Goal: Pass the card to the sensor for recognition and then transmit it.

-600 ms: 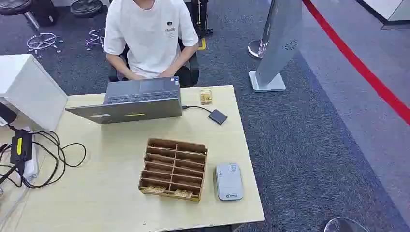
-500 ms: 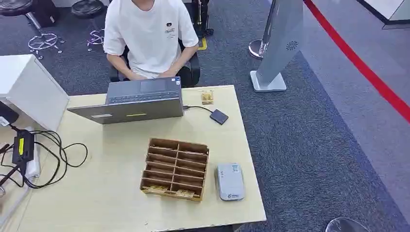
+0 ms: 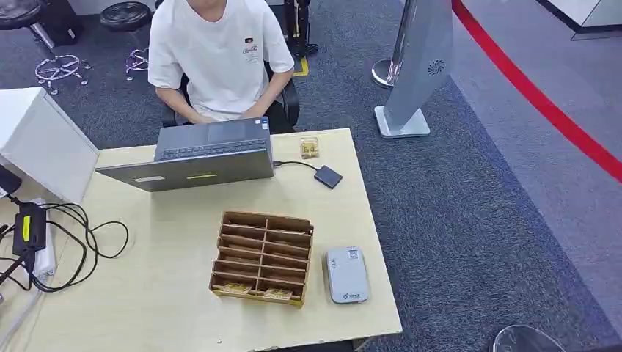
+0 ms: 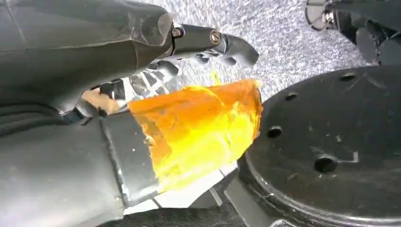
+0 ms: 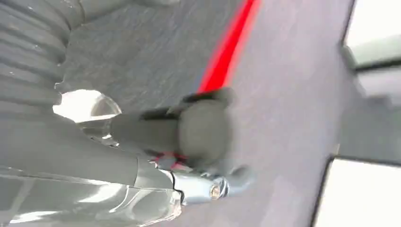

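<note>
Both robot hands hang off the surface (image 3: 169,293): left robot hand (image 4: 142,94) fingers loosely spread, right robot hand (image 5: 189,142) grip unreadable. Risk: long reach to card rack (image 3: 262,257) beside reader (image 3: 346,274) knocks it.

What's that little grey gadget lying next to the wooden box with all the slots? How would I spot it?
Start at the pale wooden table where a person works at a laptop. On the near side sits a brown slotted organizer; directly to its right lies the grey device. It is flat, light grey with rounded corners, unlike the small dark box cabled to the laptop.
</note>
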